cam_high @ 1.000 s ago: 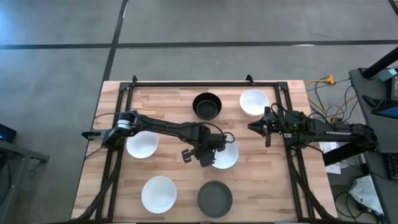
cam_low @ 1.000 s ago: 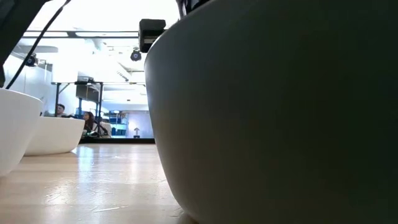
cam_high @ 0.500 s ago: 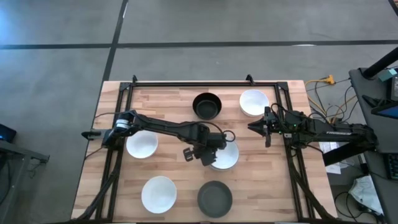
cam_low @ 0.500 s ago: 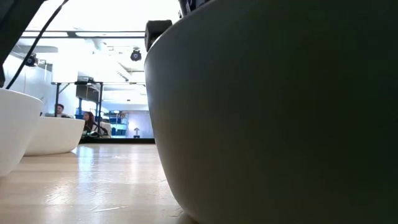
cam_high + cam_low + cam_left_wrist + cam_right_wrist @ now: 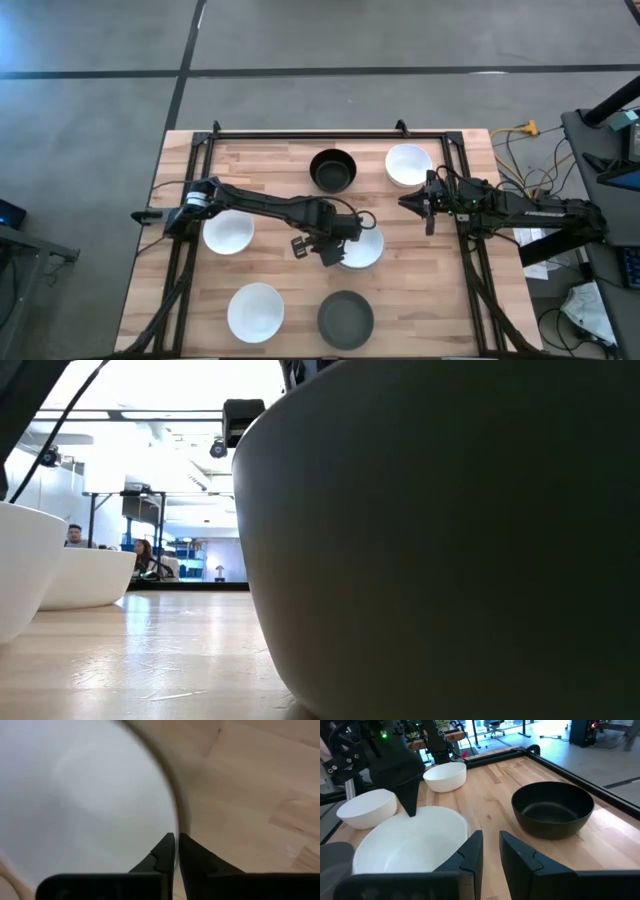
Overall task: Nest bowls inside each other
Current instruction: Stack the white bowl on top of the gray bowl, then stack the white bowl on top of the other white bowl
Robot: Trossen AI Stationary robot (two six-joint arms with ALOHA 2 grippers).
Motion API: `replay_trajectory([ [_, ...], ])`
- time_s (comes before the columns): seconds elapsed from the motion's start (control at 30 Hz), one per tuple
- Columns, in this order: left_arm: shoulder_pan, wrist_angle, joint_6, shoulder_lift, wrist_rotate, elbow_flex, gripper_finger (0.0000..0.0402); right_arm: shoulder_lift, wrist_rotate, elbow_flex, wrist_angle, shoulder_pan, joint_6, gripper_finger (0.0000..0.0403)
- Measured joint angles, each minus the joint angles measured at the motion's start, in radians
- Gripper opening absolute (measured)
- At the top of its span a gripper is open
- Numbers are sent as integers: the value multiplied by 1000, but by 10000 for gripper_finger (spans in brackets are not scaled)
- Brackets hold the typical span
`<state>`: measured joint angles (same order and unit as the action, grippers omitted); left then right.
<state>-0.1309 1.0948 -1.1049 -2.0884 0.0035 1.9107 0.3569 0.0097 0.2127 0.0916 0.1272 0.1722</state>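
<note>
We see six bowls on the wooden table [image 5: 290,180] from above: a glossy black bowl [image 5: 333,169] and a white bowl [image 5: 408,165] at the far side, a white bowl at the left [image 5: 228,233], a white bowl at the near left [image 5: 254,311], a dark grey bowl [image 5: 345,318] at the near edge, and a white centre bowl [image 5: 364,248]. The left gripper [image 5: 331,250] reaches across to the centre bowl's rim; in its wrist view the two fingers [image 5: 162,856] are nearly together, with only a thin gap that the bowl's rim [image 5: 172,795] runs into, so we judge the jaws pinched on that rim, holding the wall between them. The right gripper [image 5: 416,203] waits at the right side between the far white bowl and the centre bowl, its jaws a little apart and holding nothing. We judge the chief risk to be a weak hold: a smooth, thin wall pinched at one edge may slip or swing as the bowl rises, tilt, and drop back onto the wood. A second risk is a lift or carry too low, so that the hanging bowl strikes a neighbouring rim, such as the dark grey or black bowl, and pushes it off its place. A third is a skewed release, which would leave the bowl canted rather than seated. From table height the dark grey bowl [image 5: 450,540] fills the view, so we cannot check clearance there.
</note>
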Motion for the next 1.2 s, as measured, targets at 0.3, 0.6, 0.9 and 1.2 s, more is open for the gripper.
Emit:
replay_trajectory([
  [0.3, -1, -7, 57, 1, 0, -4, 2, 0, 2, -6, -1, 0, 0, 59],
  [0.6, -2, -10, 131, 37, -39, -2, 68, 0, 3, -6, -1, 0, 4, 59],
  [0.9, -2, 98, 465, 154, -51, -21, 140, 0, 3, -7, -26, 0, -25, 59],
  [1.2, -27, -307, 816, 401, -63, -612, 106, 1, 2, -31, -88, 0, -48, 59],
])
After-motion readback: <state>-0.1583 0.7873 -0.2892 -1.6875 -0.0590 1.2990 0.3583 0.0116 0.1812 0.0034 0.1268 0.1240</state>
